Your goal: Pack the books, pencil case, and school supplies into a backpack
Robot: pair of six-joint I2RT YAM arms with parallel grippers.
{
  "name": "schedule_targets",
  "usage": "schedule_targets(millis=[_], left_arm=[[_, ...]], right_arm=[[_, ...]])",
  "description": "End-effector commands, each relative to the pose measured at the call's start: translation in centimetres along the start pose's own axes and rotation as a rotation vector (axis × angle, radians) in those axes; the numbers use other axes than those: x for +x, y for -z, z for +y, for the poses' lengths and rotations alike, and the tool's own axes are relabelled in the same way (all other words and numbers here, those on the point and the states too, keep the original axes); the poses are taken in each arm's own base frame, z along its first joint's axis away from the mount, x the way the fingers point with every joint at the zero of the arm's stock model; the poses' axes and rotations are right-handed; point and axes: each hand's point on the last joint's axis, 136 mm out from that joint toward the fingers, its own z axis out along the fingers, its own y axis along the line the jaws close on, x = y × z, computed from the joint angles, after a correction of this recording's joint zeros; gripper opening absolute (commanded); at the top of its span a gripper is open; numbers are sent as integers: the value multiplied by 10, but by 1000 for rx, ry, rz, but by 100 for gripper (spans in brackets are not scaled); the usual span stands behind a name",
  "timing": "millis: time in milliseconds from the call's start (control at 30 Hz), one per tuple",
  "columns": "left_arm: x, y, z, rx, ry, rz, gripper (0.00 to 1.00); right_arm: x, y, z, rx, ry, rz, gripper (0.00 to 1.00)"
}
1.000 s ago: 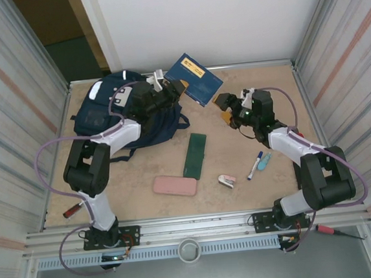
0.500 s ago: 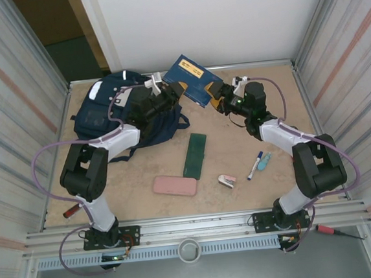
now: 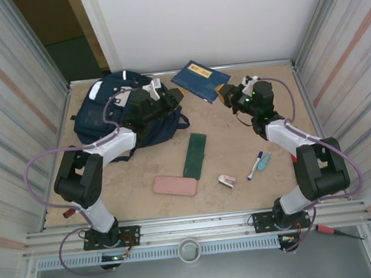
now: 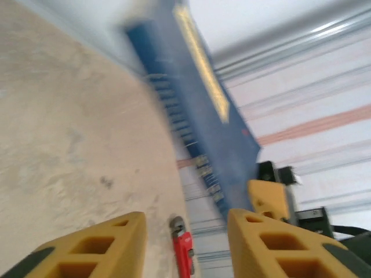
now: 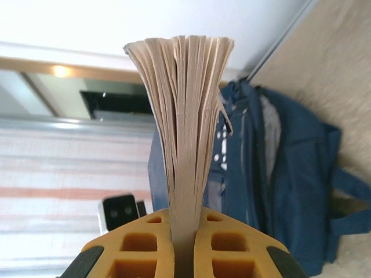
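Open tabletop [image 3: 228, 142] between green box [image 3: 195, 154] and marker [image 3: 255, 165]

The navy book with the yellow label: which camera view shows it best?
The top external view: the navy book shows its cover and label from above, with the right gripper shut on its corner. The left wrist view shows it blurred and slanted; the right wrist view shows its fanned page edges between the jaws.
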Motion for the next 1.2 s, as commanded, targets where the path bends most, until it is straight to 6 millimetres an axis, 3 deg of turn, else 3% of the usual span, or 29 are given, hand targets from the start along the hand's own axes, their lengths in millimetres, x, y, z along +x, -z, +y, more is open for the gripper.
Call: schedule_targets(millis=[0,167,333,533,700,833,967,1133,1167], left_arm=[[-11,29,36,-253,-256,32,52],[-34,51,104,-703,-580,116,67],[-42,43,152,-917,-720,289,72],[-54,31,184,-1053,-795,362,67],[-52,24,203,-1085,-815,401,53],[-48,19,209,-1073,-815,423,39],[-46,11,204,-1020,-818,432,22],[-43,1,175,-878,-822,420,2],[-51,2,152,-833,-830,381,0]], right_arm=[[-19,27,8,29,108,-65,0],[-30,50,-9,108,169,-90,0],[-32,57,-22,126,155,-89,0],[-27,61,-37,144,131,-73,0],[-25,66,-45,161,125,-71,0],[-24,68,-48,169,125,-68,0],[-23,70,-48,176,131,-65,0],[-23,82,-47,223,186,-69,0],[-22,84,-47,243,208,-61,0]])
